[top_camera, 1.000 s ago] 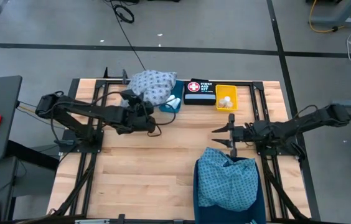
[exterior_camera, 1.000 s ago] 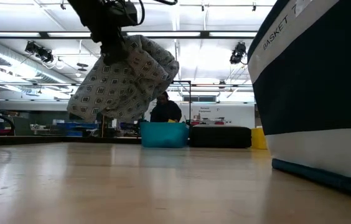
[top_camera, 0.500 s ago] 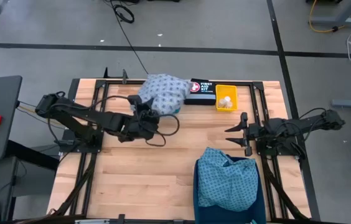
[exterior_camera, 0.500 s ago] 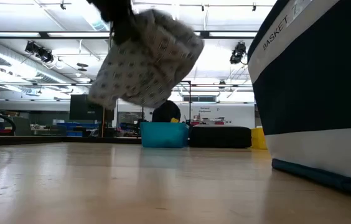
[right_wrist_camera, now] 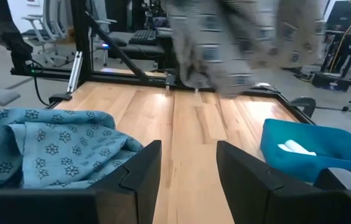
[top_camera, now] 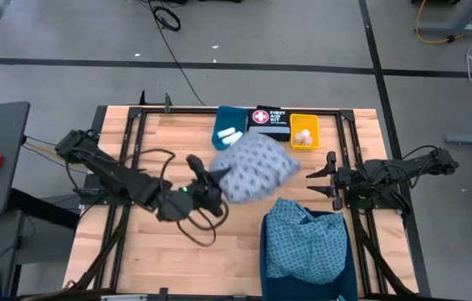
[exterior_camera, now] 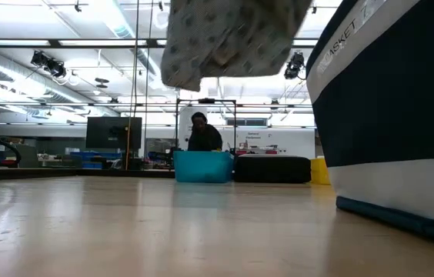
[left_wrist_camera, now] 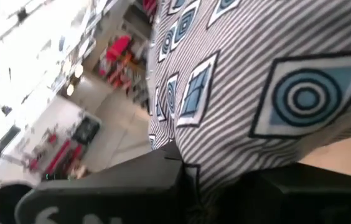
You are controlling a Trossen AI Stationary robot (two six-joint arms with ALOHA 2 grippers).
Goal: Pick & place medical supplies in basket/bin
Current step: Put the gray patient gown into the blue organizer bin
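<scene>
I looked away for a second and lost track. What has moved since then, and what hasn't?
The left claw, shut on the whitish-blue cloth, has swung it from over the teal bin at the table's back edge toward the basket, uncovering the bin. The right claw drew back slightly, still open. The teal cloth, first aid kit and yellow bin stayed put.

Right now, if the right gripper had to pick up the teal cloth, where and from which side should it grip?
Probably from above, on a raised fold of the teal cloth: it lies crumpled atop the dark basket, folds bunched upward. The right gripper, open, sits just beyond it.
</scene>
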